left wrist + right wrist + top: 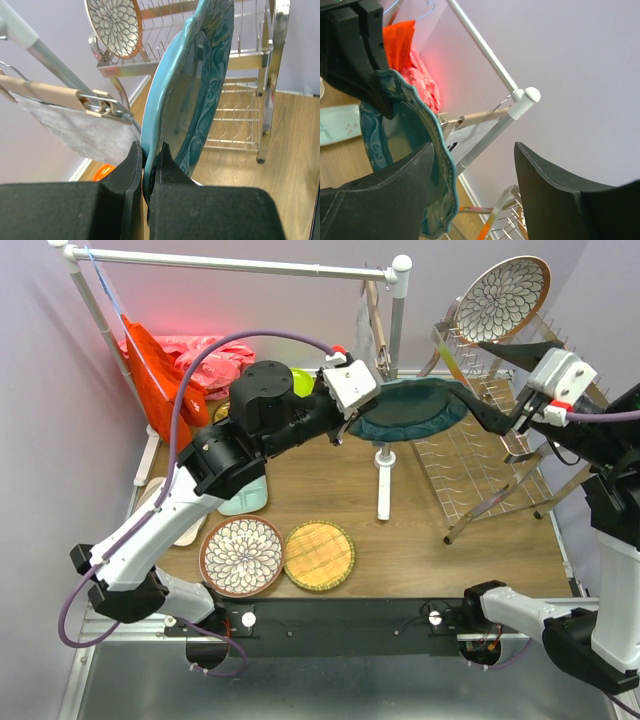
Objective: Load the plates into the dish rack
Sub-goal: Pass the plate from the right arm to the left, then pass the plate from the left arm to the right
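Right up close, the black fingers (131,170) of the left tool (147,155) are pressed onto the near rim of the teal scalloped plate (200,100), pinching it firmly, and the plate stands on edge out beyond them. It is in mid-air above the worktop (420,550), between the post of the white pipe rail (240,265) and the dish rack (480,470). The right tool (472,150) meets it from the other side, its two fingers spread wide with the plate's wavy far rim just inside one of them. Touching or not? That cannot be told from here. Beyond the pair, one brown-rimmed floral plate (503,298) stands upright at the rack's far end, leaning among the tines. A wooden clip hanger (55,92) with a grey cloth (75,127) hangs off the rail just beside the teal plate. Down on the worktop near the arm bases, a second floral plate (241,555) and the woven yellow plate (319,555) lie flat side by side, with the mint tray (245,498) just behind them under the left arm. A red cloth (155,370) and a pink cloth (215,355) sit at the far left.
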{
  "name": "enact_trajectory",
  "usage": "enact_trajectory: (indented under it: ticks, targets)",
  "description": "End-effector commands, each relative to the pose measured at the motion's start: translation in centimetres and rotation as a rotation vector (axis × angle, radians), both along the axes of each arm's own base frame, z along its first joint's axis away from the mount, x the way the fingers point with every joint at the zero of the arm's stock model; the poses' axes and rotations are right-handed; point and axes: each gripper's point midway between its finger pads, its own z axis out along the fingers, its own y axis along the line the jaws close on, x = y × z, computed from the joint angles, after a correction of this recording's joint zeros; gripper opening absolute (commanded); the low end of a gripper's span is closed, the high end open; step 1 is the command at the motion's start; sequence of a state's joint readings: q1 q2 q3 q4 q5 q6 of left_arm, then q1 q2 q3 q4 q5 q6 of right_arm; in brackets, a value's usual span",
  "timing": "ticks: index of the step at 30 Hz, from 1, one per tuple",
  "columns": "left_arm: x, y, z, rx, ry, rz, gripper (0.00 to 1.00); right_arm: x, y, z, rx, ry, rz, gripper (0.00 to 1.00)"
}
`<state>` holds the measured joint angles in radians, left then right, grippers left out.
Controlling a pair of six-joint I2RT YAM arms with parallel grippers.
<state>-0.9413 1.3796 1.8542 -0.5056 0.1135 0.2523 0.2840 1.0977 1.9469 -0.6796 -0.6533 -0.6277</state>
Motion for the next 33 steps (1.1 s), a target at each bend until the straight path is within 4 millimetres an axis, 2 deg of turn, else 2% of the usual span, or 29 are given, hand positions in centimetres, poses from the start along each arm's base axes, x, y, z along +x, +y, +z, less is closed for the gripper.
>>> enact_trajectory:
  ticks: [1,6,9,13,14,16,17,18,19,20,22,23,25,26,27,28,29,31,33]
  targets:
    - [-1.5,3.4,10.7,-0.338,-0.148,0.037,0.0,-1.3,-1.3,4.4,0.123,-0.071,-0.054,0.73]
    - [-1.0,3.6,12.3,-0.391,-0.178,0.063,0.0,-2.3,-3.0,7.8,0.219,-0.137,-0.116,0.75]
    - [-0.3,3.1,12.7,-0.404,-0.19,0.078,0.0,-2.4,-3.7,8.7,0.251,-0.158,-0.151,0.75]
    - [0.2,2.7,14.3,-0.44,-0.226,0.085,0.0,-2.1,-5.2,10.2,0.309,-0.187,-0.23,0.76]
    - [0.3,2.6,15.0,-0.46,-0.243,0.084,0.0,-1.7,-6.4,10.7,0.351,-0.193,-0.297,0.79]
    - [0.9,1.5,15.0,-0.465,-0.249,0.075,0.0,-1.3,-8.0,11.9,0.438,-0.212,-0.365,0.83]
    - [0.7,1.5,16.1,-0.496,-0.27,0.069,0.0,-0.8,-9.7,12.2,0.499,-0.214,-0.453,0.85]
    - [1.4,0.4,15.7,-0.492,-0.265,0.059,0.0,-1.0,-10.7,13.1,0.562,-0.235,-0.48,0.86]
    - [1.4,-0.1,15.9,-0.496,-0.272,0.042,0.0,-0.8,-11.3,13.2,0.591,-0.237,-0.51,0.88]
    - [1.2,-0.1,16.9,-0.519,-0.289,0.033,0.0,-0.1,-12.9,13.0,0.64,-0.232,-0.594,0.88]
    - [1.9,-1.7,16.6,-0.516,-0.295,0.014,0.0,0.0,-14.0,13.1,0.706,-0.233,-0.638,0.9]
    - [1.7,-1.6,17.6,-0.544,-0.318,0.007,0.0,0.6,-15.0,12.3,0.734,-0.218,-0.696,0.91]
    - [2.5,-3.1,17.2,-0.542,-0.323,-0.005,0.0,0.5,-15.9,12.2,0.789,-0.226,-0.727,0.91]
    - [2.3,-2.8,18.4,-0.571,-0.349,-0.008,0.0,0.6,-16.7,11.7,0.814,-0.221,-0.769,0.92]
    - [3.2,-3.9,17.6,-0.558,-0.348,-0.008,0.0,0.7,-17.1,11.5,0.839,-0.221,-0.786,0.92]
    - [3.2,-4.3,17.9,-0.567,-0.355,-0.012,0.0,0.8,-17.6,11.2,0.859,-0.219,-0.806,0.93]
    - [3.0,-4.0,19.0,-0.596,-0.381,-0.012,0.0,0.8,-18.5,10.9,0.892,-0.221,-0.85,0.94]
    - [4.0,-5.3,18.4,-0.601,-0.388,-0.013,0.0,0.6,-19.4,10.7,0.956,-0.241,-0.877,0.95]
    - [4.0,-5.4,19.3,-0.642,-0.424,-0.016,0.0,0.2,-20.8,10.9,1.033,-0.269,-0.918,0.96]
